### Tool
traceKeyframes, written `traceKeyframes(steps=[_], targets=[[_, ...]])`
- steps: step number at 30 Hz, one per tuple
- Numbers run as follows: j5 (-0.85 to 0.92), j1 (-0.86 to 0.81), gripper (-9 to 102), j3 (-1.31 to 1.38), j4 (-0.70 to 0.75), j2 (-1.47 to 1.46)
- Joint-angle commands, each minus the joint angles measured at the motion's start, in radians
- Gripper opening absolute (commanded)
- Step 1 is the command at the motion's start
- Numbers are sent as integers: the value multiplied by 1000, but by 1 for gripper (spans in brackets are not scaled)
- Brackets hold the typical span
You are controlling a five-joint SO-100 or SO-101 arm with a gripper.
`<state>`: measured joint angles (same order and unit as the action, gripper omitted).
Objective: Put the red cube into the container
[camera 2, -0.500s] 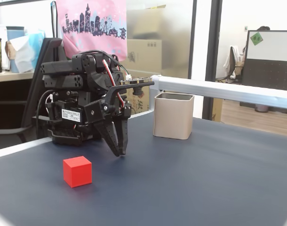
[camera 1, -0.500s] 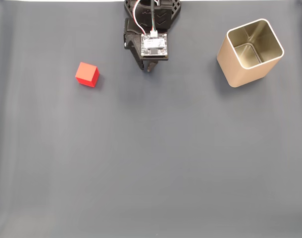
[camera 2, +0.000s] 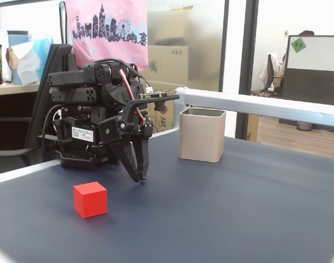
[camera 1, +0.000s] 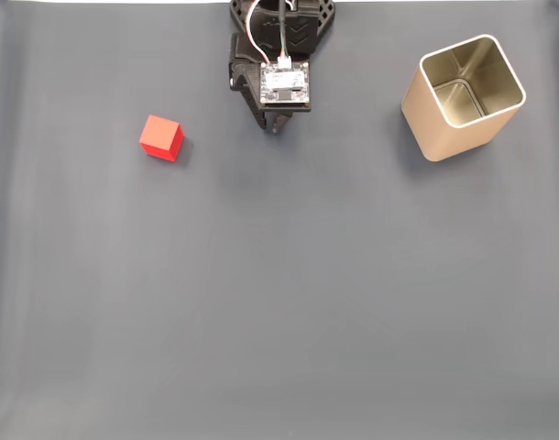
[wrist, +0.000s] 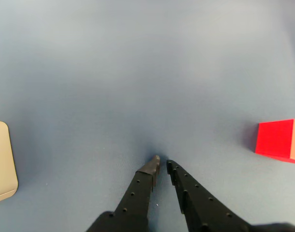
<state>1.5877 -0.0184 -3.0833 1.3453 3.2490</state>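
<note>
Wrist view shows the hand (wrist: 162,163) empty, its fingers nearly together, tips hanging just above the dark table (wrist: 138,72). To its right lies the red cube (wrist: 279,140), apart; the container (wrist: 2,162) stands far left.

In the wrist view, the red cube (wrist: 279,139) is cut off by the right edge, so only part of it shows, and the container (wrist: 3,160) is cut by the left edge, leaving just a rounded gold corner. The gripper (wrist: 161,166) enters from the bottom edge, its base out of frame. In the fixed view from above, the arm (camera 1: 278,55) is cropped by the top edge and its circuit board hides most of the fingers. From the side, the container's inside cannot be seen, and background objects beyond the table are fairly clear.
</note>
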Motion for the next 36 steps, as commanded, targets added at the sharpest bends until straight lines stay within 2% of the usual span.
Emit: traceKeyframes(steps=[1, 36], targets=[[2, 9, 0, -11, 3, 77], [-9, 11, 0, -11, 6, 77]])
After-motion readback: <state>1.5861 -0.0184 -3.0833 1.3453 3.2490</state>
